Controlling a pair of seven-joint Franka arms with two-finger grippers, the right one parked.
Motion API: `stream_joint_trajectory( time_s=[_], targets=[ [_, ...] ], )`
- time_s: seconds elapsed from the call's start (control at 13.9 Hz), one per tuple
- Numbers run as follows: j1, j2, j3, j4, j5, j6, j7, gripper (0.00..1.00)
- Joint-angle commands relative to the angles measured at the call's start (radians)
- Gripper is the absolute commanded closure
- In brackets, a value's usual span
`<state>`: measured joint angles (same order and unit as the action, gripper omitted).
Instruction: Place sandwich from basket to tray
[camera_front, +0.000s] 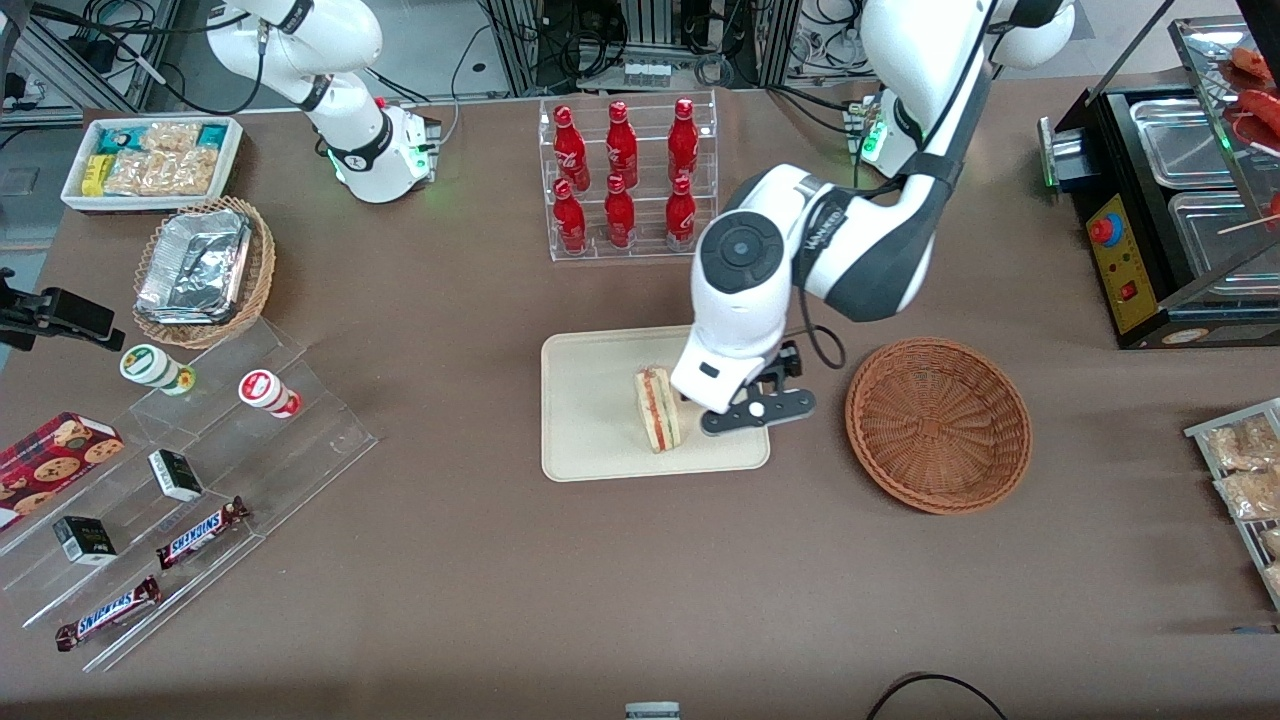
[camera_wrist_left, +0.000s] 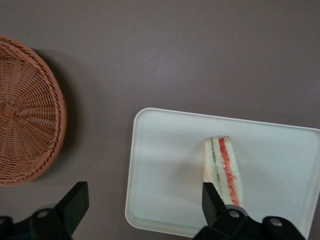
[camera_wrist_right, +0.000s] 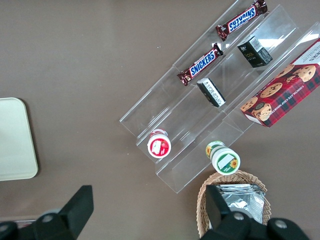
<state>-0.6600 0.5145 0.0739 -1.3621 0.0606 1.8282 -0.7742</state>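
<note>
- The sandwich stands on edge on the cream tray, its red and green filling lines facing up, roughly mid-tray and slightly toward the working arm's end of the counter.
- The left arm's gripper hangs above the tray with its fingers spread wide; in the wrist view one fingertip overlaps the sandwich's end while the other sits out over bare counter, between tray and basket. Nothing is pinched between them.
- The reddish-brown wicker basket lies empty beside the tray, toward the working arm's end, near it but not touching.
- Judged from this layout, the transfer looks essentially done: the sandwich is on the tray and out of the basket, and what remains is for the arm to move away.
- The main risk: the wedge balances on a narrow edge, though the finger nearest it is well above it.
</note>
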Motion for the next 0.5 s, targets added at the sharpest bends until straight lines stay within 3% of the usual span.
stream_joint_trajectory(
  time_s=[0.0, 0.14, 0.43],
  targets=[
    [-0.004, -0.092, 0.082, -0.122, -0.036, 0.000, 0.158, 0.00],
    [-0.006, -0.142, 0.171, -0.162, -0.100, -0.007, 0.295, 0.00],
    [-0.006, -0.309, 0.269, -0.297, -0.113, -0.055, 0.524, 0.00]
  ],
)
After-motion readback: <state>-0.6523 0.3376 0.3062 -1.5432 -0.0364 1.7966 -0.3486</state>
